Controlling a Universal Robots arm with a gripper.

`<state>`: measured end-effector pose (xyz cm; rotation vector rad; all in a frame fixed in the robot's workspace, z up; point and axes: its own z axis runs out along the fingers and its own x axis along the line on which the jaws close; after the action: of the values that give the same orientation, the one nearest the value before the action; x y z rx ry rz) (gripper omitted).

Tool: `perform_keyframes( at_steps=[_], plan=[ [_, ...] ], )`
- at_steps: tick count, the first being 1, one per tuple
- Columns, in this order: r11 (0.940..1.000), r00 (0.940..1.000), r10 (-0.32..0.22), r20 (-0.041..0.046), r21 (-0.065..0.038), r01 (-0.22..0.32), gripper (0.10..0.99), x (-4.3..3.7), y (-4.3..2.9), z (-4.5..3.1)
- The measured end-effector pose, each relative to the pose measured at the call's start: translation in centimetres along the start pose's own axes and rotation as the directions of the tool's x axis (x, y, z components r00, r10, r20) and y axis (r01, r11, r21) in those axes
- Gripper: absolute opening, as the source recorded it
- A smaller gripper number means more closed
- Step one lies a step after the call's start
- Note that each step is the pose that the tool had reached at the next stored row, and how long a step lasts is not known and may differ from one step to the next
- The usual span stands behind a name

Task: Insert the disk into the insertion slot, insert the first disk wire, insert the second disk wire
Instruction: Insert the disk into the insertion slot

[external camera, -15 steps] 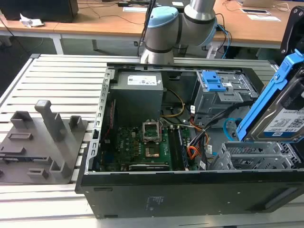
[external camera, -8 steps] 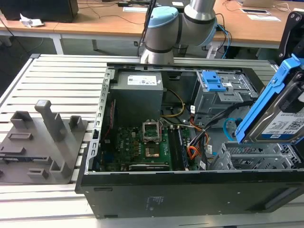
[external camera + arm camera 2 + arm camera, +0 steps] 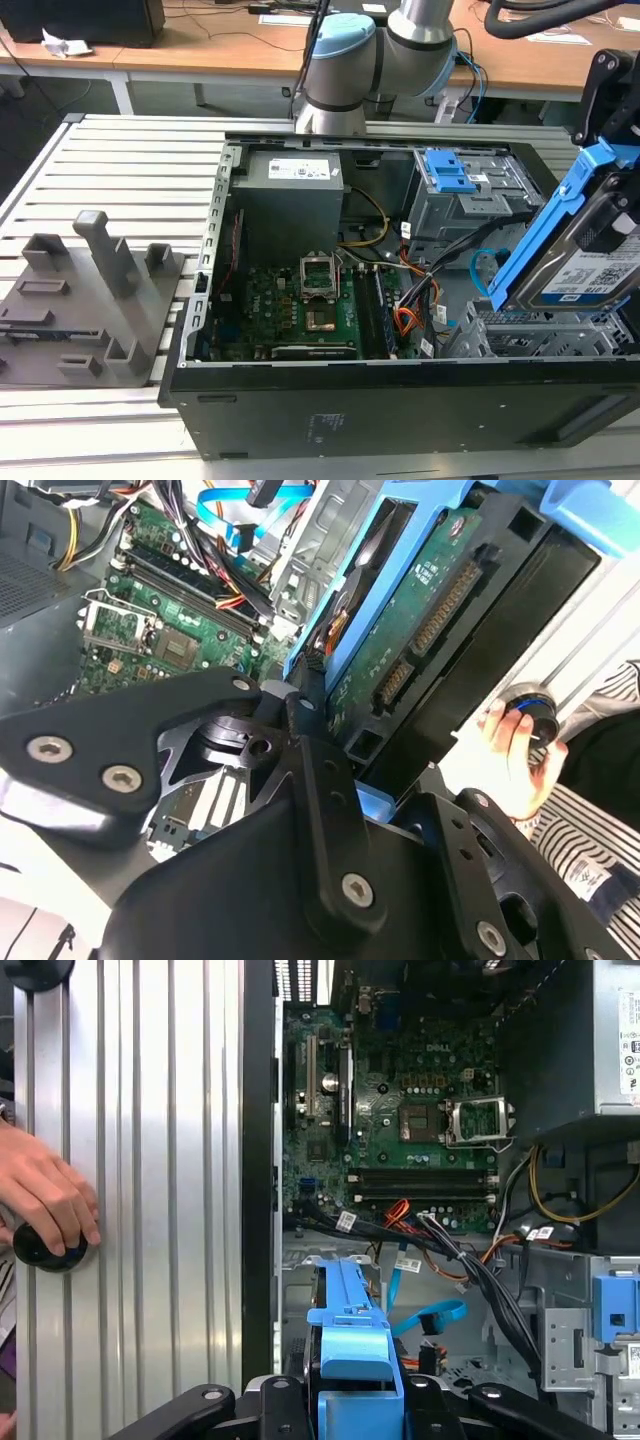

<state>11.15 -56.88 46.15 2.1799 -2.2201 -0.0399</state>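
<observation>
The disk (image 3: pixel 592 262), a silver drive with a white label in a bright blue carrier, hangs steeply tilted at the exterior view's right. My gripper (image 3: pixel 612 140) is shut on its upper end. The carrier's blue end (image 3: pixel 352 1345) sits between the black fingers in the first wrist view. The disk's green circuit side (image 3: pixel 420 610) faces the second wrist camera. Just under the disk lies the insertion slot (image 3: pixel 530 338), a low grey perforated cage. The first disk wire (image 3: pixel 405 320), orange-red, and the second disk wire (image 3: pixel 484 265), light blue, lie loose inside the case beside it.
The open computer case (image 3: pixel 400 410) holds a motherboard (image 3: pixel 300 305), a power supply (image 3: pixel 290 195) and a taller grey cage with blue latches (image 3: pixel 462 190). A grey fixture plate (image 3: pixel 90 300) lies at the exterior view's left. A person's hand (image 3: pixel 45 1195) rests on a black knob (image 3: pixel 45 1248) on the slatted table.
</observation>
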Motion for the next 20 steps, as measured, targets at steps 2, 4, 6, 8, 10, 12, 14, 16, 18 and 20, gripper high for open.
perform_keyframes(
  at_steps=[2,4,6,8,10,12,14,16,18,20],
  plan=[
    [1.0,1.0,0.0,0.0002,0.0,0.0,0.365,0.0,-0.05,0.68],
    [1.0,1.0,0.0,0.0001,0.0,0.0,0.365,0.0,-0.08,1.08],
    [1.0,1.0,0.0,0.0,0.0,0.0,0.365,-0.03,-0.13,1.42],
    [1.0,1.0,-0.001,0.0001,0.0,0.001,0.365,-0.36,-0.41,1.69],
    [1.0,1.0,-0.002,0.0,0.0,0.002,0.365,-1.0,-0.7,1.94],
    [1.0,1.0,-0.002,0.0,0.0,0.002,0.365,-1.24,-0.95,2.16],
    [1.0,1.0,-0.002,-0.0001,0.0,0.002,0.365,-1.56,-1.25,2.78],
    [1.0,1.0,-0.002,0.0001,0.0,0.002,0.365,-1.72,-1.31,3.44],
    [1.0,1.0,-0.002,-0.0003,0.0,0.002,0.365,-1.76,-1.33,3.84],
    [1.0,1.0,-0.002,0.0,0.0,0.002,0.365,-1.78,-1.34,4.38]
  ],
)
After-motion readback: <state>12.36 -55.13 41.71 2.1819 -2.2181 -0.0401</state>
